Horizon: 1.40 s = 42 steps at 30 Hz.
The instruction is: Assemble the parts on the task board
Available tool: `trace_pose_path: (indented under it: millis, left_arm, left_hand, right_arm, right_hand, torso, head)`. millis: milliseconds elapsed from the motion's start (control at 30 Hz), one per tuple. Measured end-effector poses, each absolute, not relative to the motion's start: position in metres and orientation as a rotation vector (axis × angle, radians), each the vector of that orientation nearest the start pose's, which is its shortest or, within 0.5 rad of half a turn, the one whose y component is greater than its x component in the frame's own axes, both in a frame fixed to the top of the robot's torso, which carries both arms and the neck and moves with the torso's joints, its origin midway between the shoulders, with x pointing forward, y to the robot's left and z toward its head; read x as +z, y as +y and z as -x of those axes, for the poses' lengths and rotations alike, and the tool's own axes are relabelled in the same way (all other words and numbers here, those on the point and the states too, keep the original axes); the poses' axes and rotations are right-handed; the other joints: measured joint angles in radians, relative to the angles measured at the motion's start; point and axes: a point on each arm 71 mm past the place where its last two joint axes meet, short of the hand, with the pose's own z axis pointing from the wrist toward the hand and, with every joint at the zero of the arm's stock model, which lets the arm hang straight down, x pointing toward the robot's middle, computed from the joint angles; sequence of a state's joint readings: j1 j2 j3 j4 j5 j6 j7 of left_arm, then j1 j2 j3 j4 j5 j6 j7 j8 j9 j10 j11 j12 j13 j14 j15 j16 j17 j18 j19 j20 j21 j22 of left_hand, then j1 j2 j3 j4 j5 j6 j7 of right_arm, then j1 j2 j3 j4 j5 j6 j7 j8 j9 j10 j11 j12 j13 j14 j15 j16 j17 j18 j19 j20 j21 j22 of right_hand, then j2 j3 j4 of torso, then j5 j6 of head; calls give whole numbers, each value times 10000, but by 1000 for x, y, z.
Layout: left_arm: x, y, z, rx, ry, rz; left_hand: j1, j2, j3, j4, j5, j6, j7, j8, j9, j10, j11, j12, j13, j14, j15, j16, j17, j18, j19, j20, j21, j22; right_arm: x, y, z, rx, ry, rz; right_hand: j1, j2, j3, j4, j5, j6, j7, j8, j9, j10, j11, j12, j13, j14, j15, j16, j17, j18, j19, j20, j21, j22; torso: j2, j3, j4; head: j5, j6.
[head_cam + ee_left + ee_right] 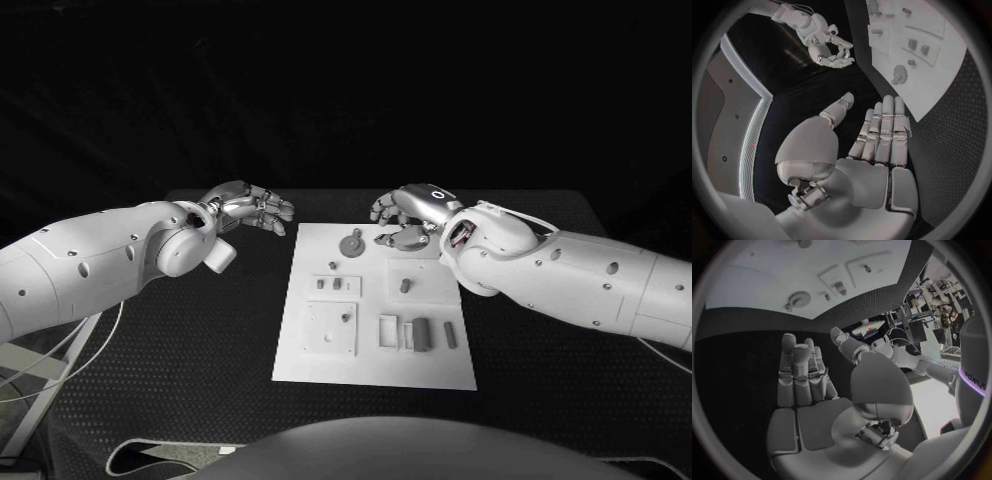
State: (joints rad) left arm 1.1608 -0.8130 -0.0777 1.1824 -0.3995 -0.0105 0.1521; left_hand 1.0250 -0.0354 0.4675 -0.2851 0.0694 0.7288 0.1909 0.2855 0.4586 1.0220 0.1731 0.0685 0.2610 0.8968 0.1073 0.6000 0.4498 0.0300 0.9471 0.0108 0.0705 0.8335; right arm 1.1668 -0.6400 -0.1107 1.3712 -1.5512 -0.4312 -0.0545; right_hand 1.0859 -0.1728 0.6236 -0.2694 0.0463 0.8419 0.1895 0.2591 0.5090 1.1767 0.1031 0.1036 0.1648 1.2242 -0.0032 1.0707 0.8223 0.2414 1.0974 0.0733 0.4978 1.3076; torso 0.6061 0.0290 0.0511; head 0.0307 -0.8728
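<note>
The white task board [375, 370] lies in the middle of the black table. A round gear-like part [352, 243] sits near its far edge, with small pegs and blocks [339, 284] below it and three upright rectangular parts [421, 334] nearer me. My left hand [253, 207] hovers off the board's far left corner, fingers straight and empty [873, 140]. My right hand [407, 212] hangs over the board's far edge, just right of the gear, holding nothing [807, 385]. The gear [799, 299] also shows in the right wrist view, ahead of the fingertips.
The black mat [202, 340] runs wide on both sides of the board. Cables [58, 350] hang off the table's left side. The board's near half [433, 375] holds a square plate and some rectangular parts.
</note>
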Motion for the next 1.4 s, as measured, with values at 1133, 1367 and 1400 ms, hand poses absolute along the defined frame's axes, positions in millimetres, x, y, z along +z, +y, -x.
trace_pose_path:
  millis: [1133, 1367, 1400]
  left_arm:
    - [-246, 287, -520, -11631, 18702, 8687]
    - [-247, 287, -520, -11635, 18716, 8683]
    - [-247, 287, -520, -11634, 18717, 8684]
  left_hand:
    - [0, 0, 0, 0, 0, 0, 0, 0, -8, 0, 0, 0, 2, 0, 0, -39, 28, -29, 0, 0, 0, -17]
    - [0, 0, 0, 0, 0, 0, 0, 0, -7, 0, -1, 0, 3, 0, 0, -39, 28, -71, 0, 0, 0, -16]
    - [0, 0, 0, 0, 0, 0, 0, 0, -7, 0, -1, 0, 3, 0, 0, -39, 28, -71, 0, 0, 0, -17]
  right_arm:
    - [-279, -159, -474, 5130, 18914, 4916]
    - [-288, -156, -470, 4921, 19060, 5293]
    - [-289, -156, -469, 4911, 19069, 5309]
  right_hand:
    - [-385, -675, -205, 682, 0, -139, -16, 117, -13, -1151, 395, -379, -245, -470, 313, -21, -225, 71, -496, 167, -1, -2]
    - [-270, -559, -263, 679, 0, 124, -157, 264, 5, -876, 266, -310, -300, -372, 215, -106, -352, 72, -493, 168, -1, -2]
    - [-270, -559, -266, 677, 0, 136, -165, 281, 5, -865, 256, -310, -302, -362, 206, -106, -355, 73, -493, 168, 0, -2]
  torso:
    - [13, -30, 46]
    - [12, -30, 46]
    - [12, -31, 45]
  head:
    - [-132, 0]
    - [-112, 0]
    - [-112, 0]
